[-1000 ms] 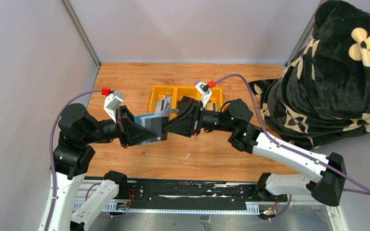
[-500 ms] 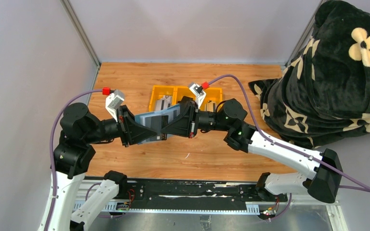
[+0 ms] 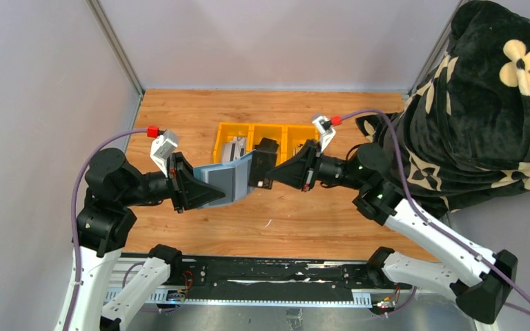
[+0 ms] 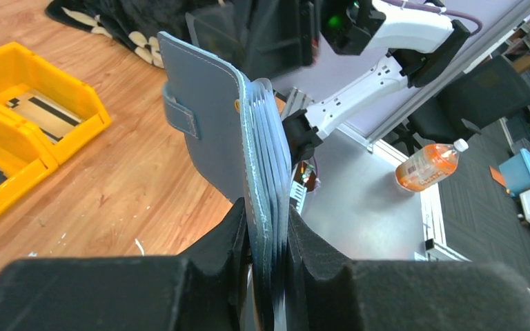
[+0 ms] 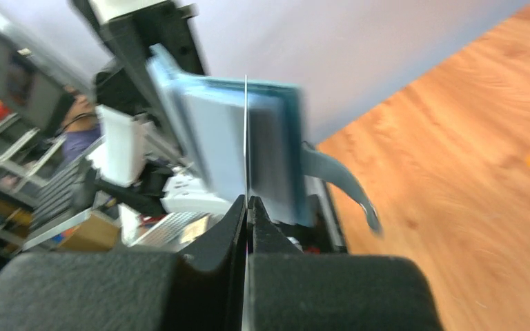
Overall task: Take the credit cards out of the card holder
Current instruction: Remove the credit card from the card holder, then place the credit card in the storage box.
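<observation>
My left gripper (image 3: 215, 193) is shut on the blue-grey card holder (image 3: 229, 178) and holds it above the table. In the left wrist view the holder (image 4: 207, 117) stands edge-up between the jaws of the left gripper (image 4: 266, 215), its paler leaves fanned. My right gripper (image 3: 259, 172) is shut on a credit card, seen edge-on as a thin line (image 5: 246, 138) rising from the closed jaws of the right gripper (image 5: 248, 205). The card is a short way right of the holder (image 5: 248, 148) and apart from it. A card with a black stripe (image 4: 43, 109) lies in the tray.
A yellow three-compartment tray (image 3: 222, 131) sits behind the grippers on the wooden table, with flat items in it (image 3: 234, 147). A black blanket with cream flowers (image 3: 483, 117) is heaped at the right. Grey walls close the left and back.
My right gripper has pulled back to the right, out of the holder, with a card pinched in it. My left gripper has stayed put with the holder.
</observation>
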Tool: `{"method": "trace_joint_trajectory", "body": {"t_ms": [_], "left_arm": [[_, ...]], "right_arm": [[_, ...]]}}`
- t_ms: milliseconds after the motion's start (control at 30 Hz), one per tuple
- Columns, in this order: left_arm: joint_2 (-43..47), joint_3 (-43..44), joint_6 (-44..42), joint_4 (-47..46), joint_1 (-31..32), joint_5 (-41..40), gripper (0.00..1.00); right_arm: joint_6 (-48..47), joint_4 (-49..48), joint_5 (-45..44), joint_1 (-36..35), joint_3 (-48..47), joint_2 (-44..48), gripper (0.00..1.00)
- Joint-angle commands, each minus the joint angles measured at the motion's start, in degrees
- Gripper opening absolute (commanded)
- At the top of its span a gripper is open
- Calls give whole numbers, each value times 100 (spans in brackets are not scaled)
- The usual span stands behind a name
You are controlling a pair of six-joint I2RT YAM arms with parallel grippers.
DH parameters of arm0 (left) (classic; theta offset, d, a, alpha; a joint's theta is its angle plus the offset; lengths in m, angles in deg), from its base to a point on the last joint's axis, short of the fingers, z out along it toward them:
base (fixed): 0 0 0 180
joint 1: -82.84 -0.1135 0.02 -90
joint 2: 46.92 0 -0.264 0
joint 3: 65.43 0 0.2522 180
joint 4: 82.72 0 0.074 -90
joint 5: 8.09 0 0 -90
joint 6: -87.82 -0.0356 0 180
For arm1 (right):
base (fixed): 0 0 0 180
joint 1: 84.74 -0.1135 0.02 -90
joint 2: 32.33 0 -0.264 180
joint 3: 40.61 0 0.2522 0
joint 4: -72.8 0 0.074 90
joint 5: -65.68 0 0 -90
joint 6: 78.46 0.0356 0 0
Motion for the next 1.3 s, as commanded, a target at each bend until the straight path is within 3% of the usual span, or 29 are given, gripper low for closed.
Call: {"method": "trace_joint_trajectory", "body": {"t_ms": [0, 167, 267, 533, 967, 1267], "left_arm": [[160, 175, -149, -233, 53, 363, 0], [363, 231, -486, -203, 58, 464, 0], [448, 261, -702, -88, 58, 481, 0], [508, 359, -958, -9, 58, 388, 0], [379, 434, -1269, 329, 56, 320, 0], [323, 412, -1627, 585, 58, 260, 0]], "right_arm": [[-606, 1502, -117, 990, -206, 545, 0], [-768, 2626, 238, 2635, -477, 502, 0], [-943, 2860, 289, 3008, -487, 78, 0], [-1349, 2766, -146, 2714, -924, -1901, 0], [-1832, 3749, -1426, 1966, -3436, -5079, 0], [-1813, 3784, -1669, 1784, -4200, -6020, 0]]}}
